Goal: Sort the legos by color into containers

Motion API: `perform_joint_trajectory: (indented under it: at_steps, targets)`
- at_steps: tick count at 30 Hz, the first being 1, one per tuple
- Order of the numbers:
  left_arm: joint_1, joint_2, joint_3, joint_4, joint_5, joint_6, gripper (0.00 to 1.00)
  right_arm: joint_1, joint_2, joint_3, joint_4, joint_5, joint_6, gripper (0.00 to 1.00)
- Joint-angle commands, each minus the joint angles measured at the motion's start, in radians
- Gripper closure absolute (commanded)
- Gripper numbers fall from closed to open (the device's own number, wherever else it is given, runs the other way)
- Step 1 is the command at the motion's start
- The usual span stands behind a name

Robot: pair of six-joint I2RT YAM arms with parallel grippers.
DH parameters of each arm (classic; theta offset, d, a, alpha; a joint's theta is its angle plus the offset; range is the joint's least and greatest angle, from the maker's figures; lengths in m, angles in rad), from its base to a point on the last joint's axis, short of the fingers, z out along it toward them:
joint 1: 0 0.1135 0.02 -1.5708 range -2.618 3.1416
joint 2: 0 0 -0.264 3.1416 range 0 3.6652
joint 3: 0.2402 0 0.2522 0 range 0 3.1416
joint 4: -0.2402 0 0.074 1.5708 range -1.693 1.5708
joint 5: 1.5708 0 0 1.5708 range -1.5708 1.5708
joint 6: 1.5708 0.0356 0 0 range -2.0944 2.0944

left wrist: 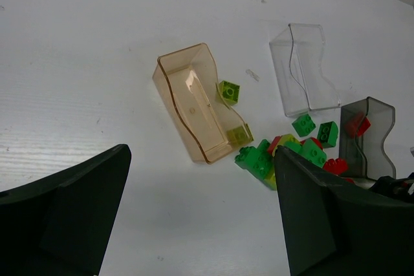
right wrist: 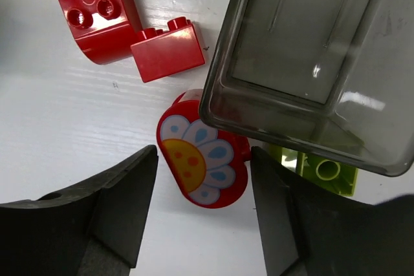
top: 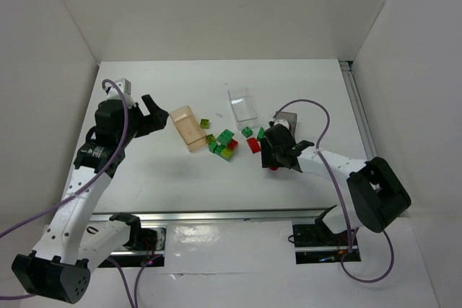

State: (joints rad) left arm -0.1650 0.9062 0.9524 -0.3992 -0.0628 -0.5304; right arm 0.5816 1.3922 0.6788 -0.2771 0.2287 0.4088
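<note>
My right gripper (right wrist: 202, 176) is open and low over the table, its fingers either side of a red piece with a flower print (right wrist: 204, 159); it also shows in the top view (top: 278, 155). A smoky grey tray (right wrist: 317, 50) is just beyond, and its rim hides part of the flower piece and a lime brick (right wrist: 326, 171). A red arched brick (right wrist: 97, 11) and a small red brick (right wrist: 167, 53) lie beside it. My left gripper (top: 155, 115) is open and empty above the table, left of the peach-orange tray (top: 188, 128). The clear tray (top: 242, 104) stands behind the pile of legos (top: 225, 143).
A lime brick (left wrist: 228, 91) lies against the peach tray's (left wrist: 194, 101) right side, and another shows through its near end. Green, lime and red bricks (left wrist: 259, 159) are heaped between the trays. White walls enclose the table; a rail (top: 357, 106) runs along its right edge.
</note>
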Motion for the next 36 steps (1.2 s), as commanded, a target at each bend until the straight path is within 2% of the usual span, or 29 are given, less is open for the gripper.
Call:
perform_joint_trajectory:
  at_steps: [1, 2, 6, 12, 14, 16, 22, 24, 25, 26, 27, 29, 32, 35, 36]
  targets:
    - [-0.001, -0.004, 0.025, 0.03, -0.017, -0.014, 0.01, -0.006, 0.014, 0.031, 0.058, 0.0, -0.025, 0.35]
    - [-0.001, -0.004, 0.025, 0.03, -0.017, -0.014, 0.01, -0.006, 0.014, 0.031, 0.058, 0.0, -0.025, 0.45]
    - [-0.001, -0.004, 0.025, 0.02, -0.017, -0.014, 0.01, 0.012, -0.021, 0.044, 0.017, -0.009, -0.025, 0.64]
    - [-0.001, 0.057, 0.08, -0.062, -0.066, -0.025, 0.01, 0.038, -0.188, 0.14, -0.111, 0.083, -0.016, 0.65]
    - [-0.001, 0.066, 0.089, -0.073, -0.066, -0.025, 0.01, 0.008, -0.223, 0.172, -0.132, 0.122, -0.016, 0.65]
    - [-0.001, 0.066, 0.074, -0.057, -0.066, -0.025, 0.01, -0.022, -0.223, 0.185, -0.119, 0.144, -0.007, 0.65]
    - [-0.001, 0.112, 0.063, -0.056, -0.066, -0.025, 0.01, -0.147, -0.049, 0.278, -0.053, 0.13, -0.048, 0.64]
    - [-0.001, 0.112, 0.063, -0.056, -0.066, -0.025, 0.01, -0.173, 0.014, 0.318, -0.053, 0.13, -0.048, 0.59]
    - [-0.001, 0.112, 0.074, -0.056, -0.066, -0.016, 0.01, -0.174, 0.028, 0.333, -0.053, 0.13, -0.048, 0.32]
    - [-0.001, 0.112, 0.083, -0.056, -0.075, -0.016, 0.01, -0.174, 0.039, 0.347, -0.053, 0.13, -0.048, 0.24]
    - [-0.001, 0.112, 0.083, -0.065, -0.075, -0.016, 0.01, -0.174, 0.039, 0.358, -0.053, 0.141, -0.048, 0.18]
    - [-0.001, 0.112, 0.092, -0.066, -0.075, -0.016, 0.01, -0.151, 0.025, 0.358, -0.053, 0.132, -0.039, 0.16]
    - [-0.001, 0.112, 0.092, -0.066, -0.075, -0.016, 0.01, -0.072, -0.005, 0.348, -0.025, 0.132, -0.016, 0.24]
    - [-0.001, 0.112, 0.092, -0.066, -0.075, -0.016, 0.01, -0.006, -0.004, 0.311, 0.024, 0.1, 0.008, 0.5]
    - [-0.001, 0.112, 0.092, -0.066, -0.075, -0.016, 0.01, -0.006, 0.005, 0.3, 0.039, 0.062, 0.008, 0.55]
